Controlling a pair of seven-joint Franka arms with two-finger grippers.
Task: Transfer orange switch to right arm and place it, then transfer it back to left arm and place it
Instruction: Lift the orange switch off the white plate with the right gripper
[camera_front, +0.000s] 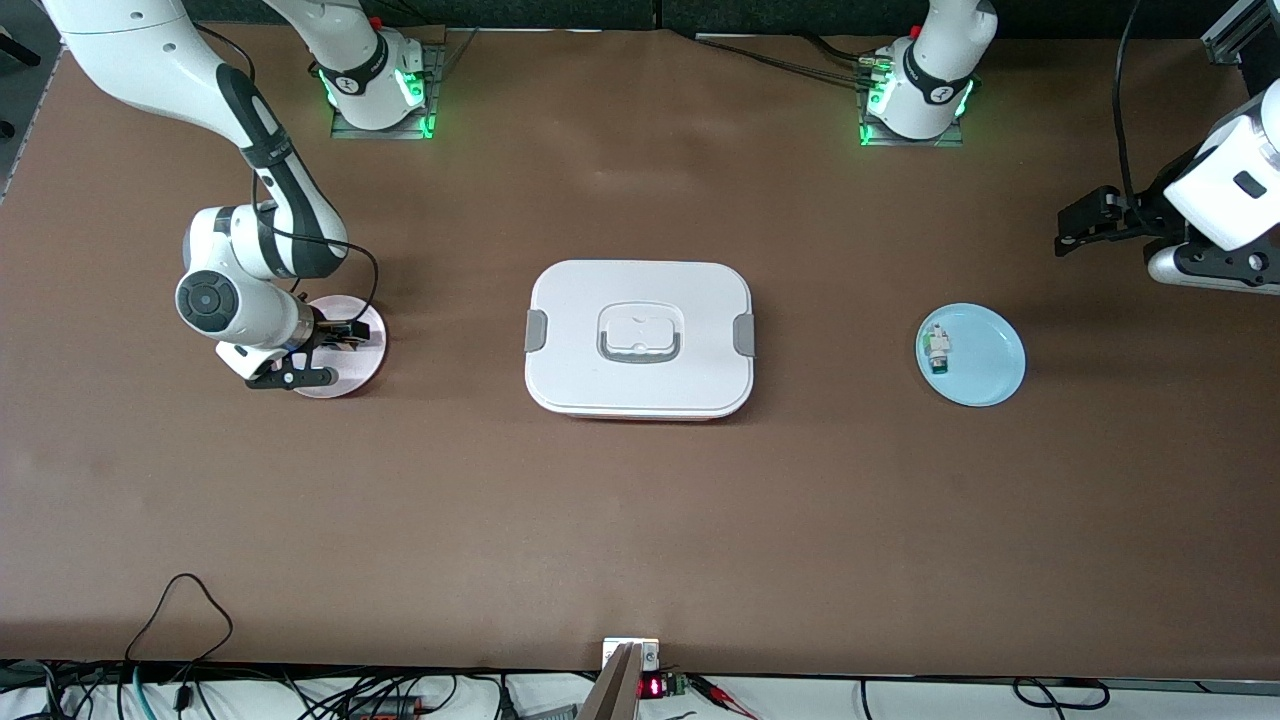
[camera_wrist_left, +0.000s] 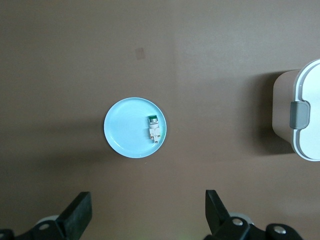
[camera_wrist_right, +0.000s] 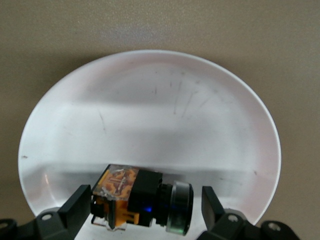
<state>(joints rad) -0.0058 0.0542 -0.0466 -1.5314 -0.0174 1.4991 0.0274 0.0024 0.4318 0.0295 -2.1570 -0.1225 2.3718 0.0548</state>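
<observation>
Two white robot arms work at the brown table; the right arm's black two-finger gripper (camera_front: 340, 335) is down low over a pale pink round plate (camera_front: 362, 372) toward that arm's end of the table, and its fingers (camera_wrist_right: 75, 207) stand spread on either side of the orange switch (camera_wrist_right: 135, 200), a tiny black blocky part with an orange and clear end and a silvery ring, lying on its side on the plate; I cannot tell whether the pads touch it, though a sliver of gap shows beside the ring. With the large white rounded-rectangular lidded box (camera_front: 640, 340) taken as the clock's centre in the front view, that pink plate sits at about nine o'clock and a light blue round plate (camera_front: 990, 360) at about three o'clock, both well apart from it; the box has grey side latches and a grey-outlined handle recess on top. On the blue plate lies a tiny white-and-green component (camera_front: 937, 348), toward the edge nearer the box. The left arm waits up high at its own end of the table; its gripper (camera_wrist_left: 145, 212) hangs with fingers spread wide, nothing between them, near the blue plate.
</observation>
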